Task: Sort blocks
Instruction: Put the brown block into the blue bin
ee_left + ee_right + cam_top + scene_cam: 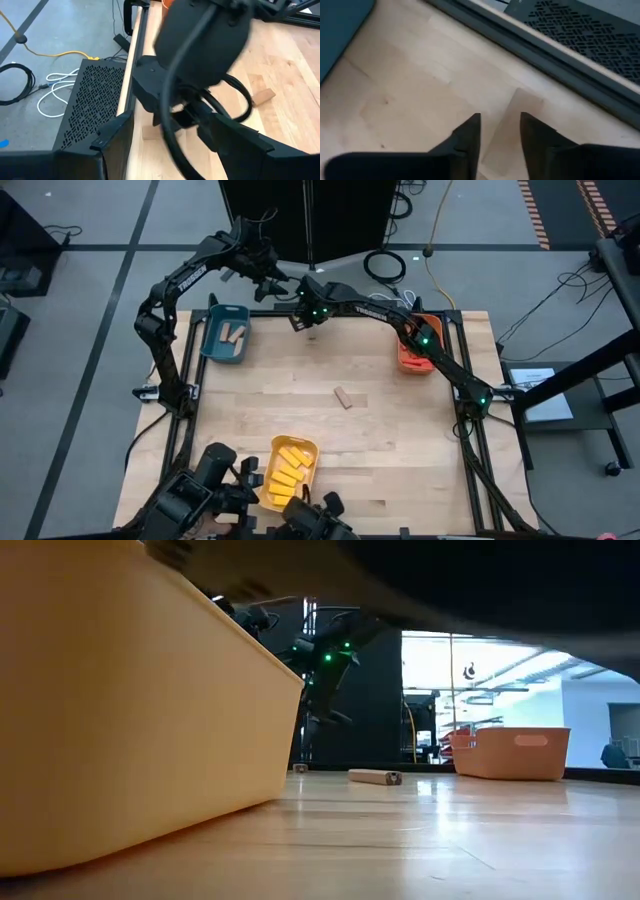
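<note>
High view shows three trays: yellow (300, 446) at 6 o'clock with about five yellow blocks (287, 468), teal (216, 330) at 10 with three tan ones, orange (404, 356) at 2. One tan block (344, 397) lies centre. Right claw (500, 125) straddles another tan block (512, 120) at 12, narrowly parted; left claw (268, 283) wide, empty

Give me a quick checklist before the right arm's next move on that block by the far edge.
1. Right end effector straddles the tan block: ok.
2. Its fingers touching the block: cannot tell.
3. Left end effector open and empty: ok.
4. Left end effector well clear of the right arm: not ok, it is close beside it.
5. Teal tray has room: ok.
</note>
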Robot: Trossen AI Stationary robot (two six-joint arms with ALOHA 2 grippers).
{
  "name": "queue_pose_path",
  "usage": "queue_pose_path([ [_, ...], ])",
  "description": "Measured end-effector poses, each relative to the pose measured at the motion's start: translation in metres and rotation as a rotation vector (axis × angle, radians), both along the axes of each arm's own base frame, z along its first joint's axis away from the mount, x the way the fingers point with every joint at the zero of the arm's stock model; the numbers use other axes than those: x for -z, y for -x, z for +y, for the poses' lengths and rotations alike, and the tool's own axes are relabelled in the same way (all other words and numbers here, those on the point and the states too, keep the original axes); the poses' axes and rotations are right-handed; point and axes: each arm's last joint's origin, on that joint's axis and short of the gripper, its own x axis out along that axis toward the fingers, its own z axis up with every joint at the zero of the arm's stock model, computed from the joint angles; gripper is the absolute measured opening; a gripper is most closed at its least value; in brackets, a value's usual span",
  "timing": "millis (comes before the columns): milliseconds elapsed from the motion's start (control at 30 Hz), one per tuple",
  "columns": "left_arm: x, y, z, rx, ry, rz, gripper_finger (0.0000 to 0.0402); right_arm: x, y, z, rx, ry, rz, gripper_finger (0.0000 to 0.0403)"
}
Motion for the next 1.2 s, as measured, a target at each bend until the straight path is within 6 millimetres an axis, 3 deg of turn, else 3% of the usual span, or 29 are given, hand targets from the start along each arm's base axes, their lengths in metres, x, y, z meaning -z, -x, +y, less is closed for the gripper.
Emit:
queue_pose_path([
  [200,0.0,0.0,0.0,0.0,0.0,0.0,0.0255,0.005,0.004,-0.009,-0.064,-0.032,-0.02,0.0008],
  [467,0.0,0.0,0.0,-0.001,0.001,0.001,0.0255,0.02,0.011,-0.021,-0.06,-0.133,-0.037,0.0002],
  [867,0.0,0.0,0.0,0.0,0.0,0.0,0.0255,0.024,0.032,-0.044,-0.021,-0.328,-0.093,0.0],
  [1200,0.0,0.0,0.0,0.0,0.002,0.001,0.0255,0.035,0.033,-0.052,-0.036,-0.419,-0.175,0.0],
])
